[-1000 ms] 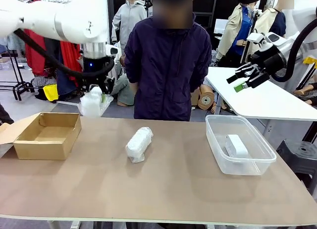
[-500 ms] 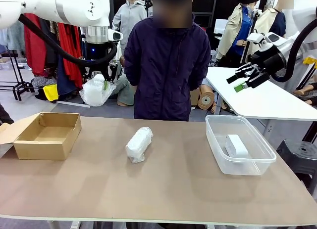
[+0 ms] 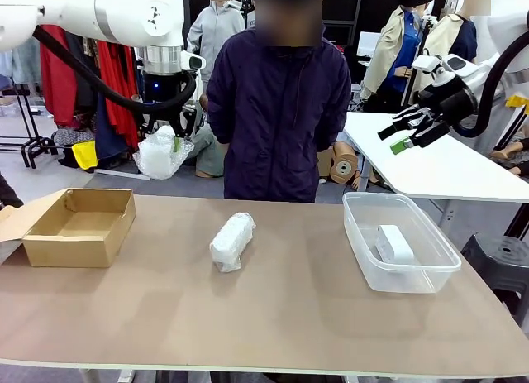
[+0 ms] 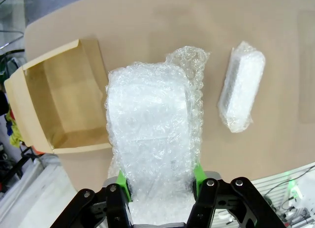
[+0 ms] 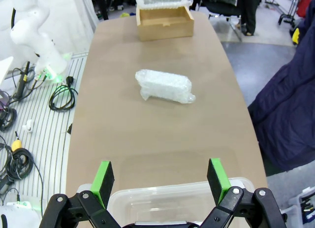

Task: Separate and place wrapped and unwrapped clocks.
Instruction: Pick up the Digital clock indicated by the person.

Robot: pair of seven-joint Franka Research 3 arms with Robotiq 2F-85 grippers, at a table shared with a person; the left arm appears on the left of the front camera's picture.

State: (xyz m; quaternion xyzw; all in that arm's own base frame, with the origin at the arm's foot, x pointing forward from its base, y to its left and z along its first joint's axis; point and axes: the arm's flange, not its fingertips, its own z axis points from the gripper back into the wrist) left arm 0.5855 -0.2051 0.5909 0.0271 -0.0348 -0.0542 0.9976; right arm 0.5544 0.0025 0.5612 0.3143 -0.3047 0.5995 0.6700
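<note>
Nearest me runs the brown counter (image 3: 273, 333). At its middle one wrapped clock (image 3: 231, 241) lies on its side. At 3 o'clock from it, a clear tub (image 3: 430, 271) holds the bare white clock (image 3: 393, 244). At 9 o'clock sits an open cardboard box (image 3: 78, 226).

Higher, at 11 o'clock, my left end effector (image 4: 158, 179) is clamped on the second wrapped clock (image 4: 147, 129), raised near the box but not plainly over it. My right end effector (image 5: 160, 175) hovers at 2 o'clock, fingers apart, holding nothing. A person (image 3: 279, 110) stands across the counter.

I judge the loose, slick bubble wrap could slip between the pads, and a release from here could miss the box. I can read no brand, label or writing.
</note>
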